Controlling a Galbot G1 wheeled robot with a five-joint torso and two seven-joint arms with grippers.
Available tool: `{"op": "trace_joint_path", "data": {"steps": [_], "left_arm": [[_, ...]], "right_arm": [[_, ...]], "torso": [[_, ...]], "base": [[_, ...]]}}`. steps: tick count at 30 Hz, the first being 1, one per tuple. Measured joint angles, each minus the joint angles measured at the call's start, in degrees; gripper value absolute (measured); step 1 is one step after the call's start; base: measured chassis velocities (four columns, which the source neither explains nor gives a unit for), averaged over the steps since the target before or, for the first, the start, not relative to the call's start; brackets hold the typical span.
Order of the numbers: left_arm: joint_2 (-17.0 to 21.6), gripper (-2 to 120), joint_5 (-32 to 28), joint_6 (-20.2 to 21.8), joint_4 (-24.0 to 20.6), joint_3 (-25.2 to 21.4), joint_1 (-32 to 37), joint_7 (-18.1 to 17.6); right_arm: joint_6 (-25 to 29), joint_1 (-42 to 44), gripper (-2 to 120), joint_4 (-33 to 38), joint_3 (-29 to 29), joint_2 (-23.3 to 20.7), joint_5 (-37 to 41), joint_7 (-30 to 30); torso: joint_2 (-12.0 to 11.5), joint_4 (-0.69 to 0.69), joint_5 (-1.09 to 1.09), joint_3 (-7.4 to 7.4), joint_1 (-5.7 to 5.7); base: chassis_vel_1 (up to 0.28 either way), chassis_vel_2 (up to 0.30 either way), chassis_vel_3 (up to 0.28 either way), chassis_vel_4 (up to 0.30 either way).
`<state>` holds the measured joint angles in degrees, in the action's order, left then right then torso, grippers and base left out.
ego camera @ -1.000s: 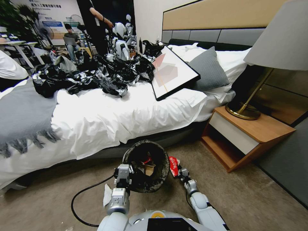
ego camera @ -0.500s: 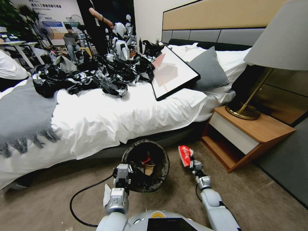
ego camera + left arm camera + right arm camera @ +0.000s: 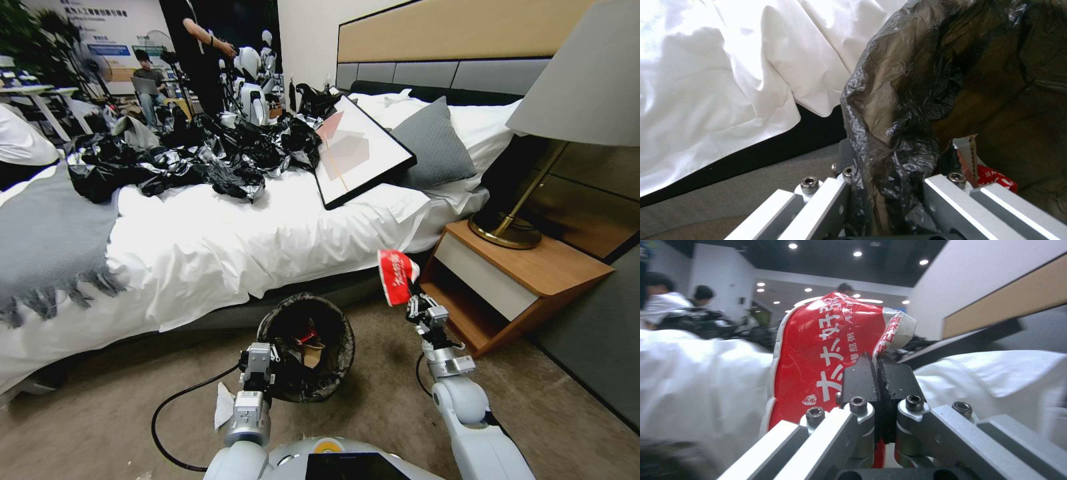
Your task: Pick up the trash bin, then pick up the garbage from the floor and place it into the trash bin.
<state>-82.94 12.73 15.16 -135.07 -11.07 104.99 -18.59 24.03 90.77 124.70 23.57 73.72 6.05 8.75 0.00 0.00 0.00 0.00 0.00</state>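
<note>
Bin (image 3: 307,347), rim clamped by left claw (image 3: 257,365), sits lower left of red wrapper (image 3: 396,275) pinched in right claw (image 3: 417,305).

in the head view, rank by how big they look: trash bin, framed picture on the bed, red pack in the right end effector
1. trash bin
2. framed picture, slightly smaller, and farther from the camera
3. red pack, clearly smallest, pinched in the right end effector
</note>
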Motion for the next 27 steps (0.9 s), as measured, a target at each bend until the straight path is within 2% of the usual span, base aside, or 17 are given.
{"op": "trace_joint_path", "data": {"steps": [2, 5, 12, 22, 27], "left_arm": [[0.0, 0, 0.0, 0.0, 0.0, 0.0, 0.0, 0.0], [0.0, 0, 0.1, 0.0, 0.2, 0.3, -0.1, 0.0], [-0.1, 0, 0.3, 0.0, 0.3, 0.4, -0.2, 0.0], [-0.2, 0, 0.3, 0.0, 0.3, 0.4, -0.3, 0.1], [-0.2, 0, 0.3, 0.0, 0.3, 0.4, -0.3, 0.1]], "right_arm": [[0.0, 0.5, 0, 0.0, -1.3, -0.3, -0.8, 0.0], [0.3, 1.8, 0, -1.4, -6.3, -1.3, -4.1, -0.1], [0.9, 2.0, 0, -5.8, -11.6, -1.6, -8.2, -0.4], [3.7, 2.1, 0, -13.0, -12.9, -0.7, -10.8, -0.4], [3.9, 1.6, 0, -14.3, -12.5, -0.5, -10.6, -0.4]], "torso": [[0.0, 0.0, 0.0, 0.0, 0.0], [0.0, 0.0, 0.0, 0.0, 0.0], [0.0, 0.0, 0.0, 0.0, 0.0], [0.0, 0.0, 0.0, 0.0, 0.0], [0.0, 0.0, 0.0, 0.0, 0.0]], "base": [[0.0, 0.0, 0.0, 0.0], [0.0, 0.0, 0.0, 0.0], [0.0, 0.0, 0.0, 0.0], [0.0, 0.0, 0.0, 0.0], [0.0, 0.0, 0.0, 0.0]]}}
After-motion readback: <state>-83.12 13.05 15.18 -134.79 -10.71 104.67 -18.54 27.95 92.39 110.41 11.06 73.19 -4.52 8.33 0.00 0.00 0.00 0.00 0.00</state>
